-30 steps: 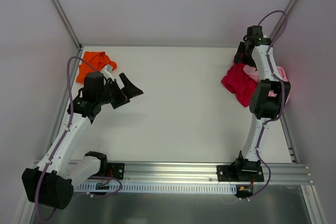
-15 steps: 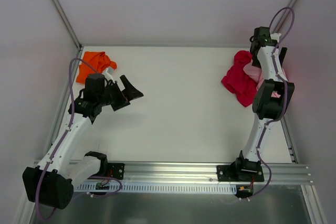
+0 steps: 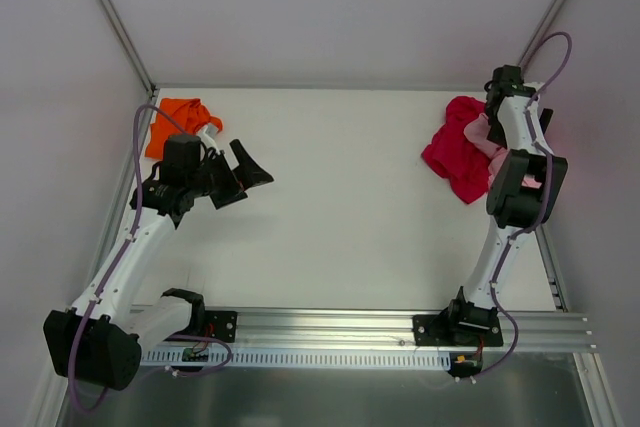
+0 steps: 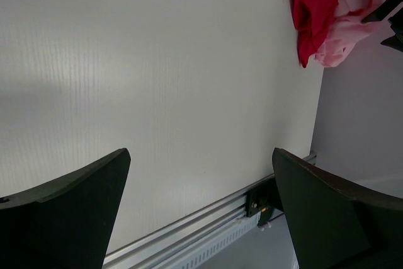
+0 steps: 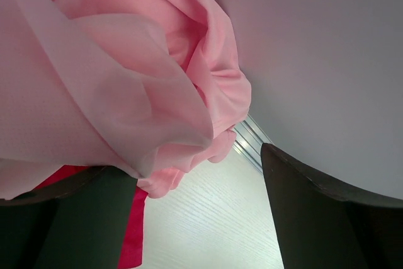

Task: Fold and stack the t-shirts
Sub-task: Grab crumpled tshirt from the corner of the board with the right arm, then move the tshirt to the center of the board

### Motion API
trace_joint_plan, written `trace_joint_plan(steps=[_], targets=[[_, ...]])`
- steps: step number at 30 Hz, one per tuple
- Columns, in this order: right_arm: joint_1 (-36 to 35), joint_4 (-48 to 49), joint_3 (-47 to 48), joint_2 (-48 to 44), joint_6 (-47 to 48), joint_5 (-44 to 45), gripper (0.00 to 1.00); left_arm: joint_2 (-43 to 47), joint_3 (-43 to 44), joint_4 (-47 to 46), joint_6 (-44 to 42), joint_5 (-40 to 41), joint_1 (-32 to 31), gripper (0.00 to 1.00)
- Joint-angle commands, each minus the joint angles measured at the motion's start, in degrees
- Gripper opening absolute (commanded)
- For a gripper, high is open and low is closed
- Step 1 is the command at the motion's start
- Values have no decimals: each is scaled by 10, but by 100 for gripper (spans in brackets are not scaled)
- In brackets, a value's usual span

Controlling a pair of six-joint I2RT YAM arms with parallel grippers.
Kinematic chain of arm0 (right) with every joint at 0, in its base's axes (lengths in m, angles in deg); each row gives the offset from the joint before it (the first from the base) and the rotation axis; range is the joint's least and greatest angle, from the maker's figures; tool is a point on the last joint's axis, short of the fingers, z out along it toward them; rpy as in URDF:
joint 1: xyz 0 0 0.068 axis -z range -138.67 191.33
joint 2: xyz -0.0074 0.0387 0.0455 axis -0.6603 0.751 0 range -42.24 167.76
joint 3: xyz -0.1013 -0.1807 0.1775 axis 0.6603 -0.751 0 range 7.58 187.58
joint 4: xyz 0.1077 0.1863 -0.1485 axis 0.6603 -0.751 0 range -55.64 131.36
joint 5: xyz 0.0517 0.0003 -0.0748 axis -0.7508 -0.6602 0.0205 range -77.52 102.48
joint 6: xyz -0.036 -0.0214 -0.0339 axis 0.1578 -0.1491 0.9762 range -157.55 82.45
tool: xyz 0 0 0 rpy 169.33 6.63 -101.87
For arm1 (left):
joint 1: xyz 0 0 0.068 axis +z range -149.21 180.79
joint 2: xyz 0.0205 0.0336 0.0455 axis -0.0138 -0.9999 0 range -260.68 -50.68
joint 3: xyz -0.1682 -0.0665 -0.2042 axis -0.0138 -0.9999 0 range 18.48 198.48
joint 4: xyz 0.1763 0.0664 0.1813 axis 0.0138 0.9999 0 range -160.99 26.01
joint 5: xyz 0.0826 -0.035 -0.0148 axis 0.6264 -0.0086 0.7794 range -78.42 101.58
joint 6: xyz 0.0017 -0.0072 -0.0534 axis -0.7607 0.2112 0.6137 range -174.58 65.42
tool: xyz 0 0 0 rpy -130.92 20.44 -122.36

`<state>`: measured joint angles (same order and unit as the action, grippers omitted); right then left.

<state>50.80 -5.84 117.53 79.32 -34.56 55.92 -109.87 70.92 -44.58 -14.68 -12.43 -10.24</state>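
Table [image 3: 340, 207] first, since it's the big white thing everything sits on, with the rail [image 3: 330, 322] my arms are bolted to along its near edge. Tees next, and none of them is folded or stacked. The red tee [image 3: 452, 159] is a crumpled heap near the far right corner. The pink tee [image 3: 484, 135] is bunched up against its right side, close to the right wall [image 3: 600, 167]. The orange tee [image 3: 176, 117] sits on its own in the far left corner, also a rumpled lump, well apart from the other two. Now the grippers. My right gripper [image 5: 192, 162] is up in that far right corner with the jaws spread wide. Its wrist view is mostly pink cloth, with folds hanging across the gap and draping over one finger [image 5: 69, 218], and a sliver of red underneath. Nothing looks pinched between the jaws as far as I can see. My left gripper [image 3: 246, 175] hangs over bare table near the orange tee without touching it. Its jaws are wide apart with nothing between them, and it's pointed across toward the red and pink pile.
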Motion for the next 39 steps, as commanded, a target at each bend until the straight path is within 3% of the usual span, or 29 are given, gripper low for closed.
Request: trace_joint_plan(steps=[1, 2, 3, 6, 8, 10, 14, 16, 21, 24, 27, 33, 34, 35, 36, 37, 39], targets=[[10, 11, -11, -19, -27, -8, 80, 14, 27, 34, -3, 3, 1, 99], [16, 9, -11, -15, -28, -13, 76, 17, 30, 40, -3, 7, 0, 99], [19, 4, -9, -9, -35, -25, 59, 22, 30, 43, 0, 11, 0, 99], [27, -11, -5, 0, -59, -60, 30, 34, 20, 40, 9, 22, 0, 99], [27, -21, 0, 1, -61, -81, 24, 35, 20, 41, 8, 24, -1, 99], [28, -25, -9, -10, -71, -103, 3, 36, 23, 44, 2, 28, -2, 99], [6, 21, -62, -62, -55, -167, 1, 27, 29, 45, -11, 34, -2, 99], [-35, 68, -92, -104, 2, -256, 1, 8, 27, 39, -17, 28, -2, 99], [-147, 57, -59, -142, 25, -390, 1, -18, 10, -7, -21, 17, -7, 99], [-268, 26, -12, -148, 68, -411, 1, -34, 5, -24, -26, 18, -9, 99], [-341, 20, -7, -171, 68, -448, 1, -40, -1, -39, -30, 19, -11, 99], [-404, -8, -22, -177, 55, -487, 1, -54, -8, -64, -27, 19, -13, 99], [-407, -9, -34, -178, 57, -491, 5, -60, -9, -72, -27, 19, -14, 99], [-408, -9, -40, -180, 61, -491, 29, -63, -9, -75, -25, 19, -15, 99], [-409, -4, -48, -191, 64, -472, 47, -66, -9, -80, -25, 19, -16, 99], [-409, -1, -67, -196, 66, -463, 83, -72, -9, -87, -23, 18, -19, 99], [-409, 11, -87, -218, 76, -438, 96, -79, -8, -94, -21, 18, -26, 99]])
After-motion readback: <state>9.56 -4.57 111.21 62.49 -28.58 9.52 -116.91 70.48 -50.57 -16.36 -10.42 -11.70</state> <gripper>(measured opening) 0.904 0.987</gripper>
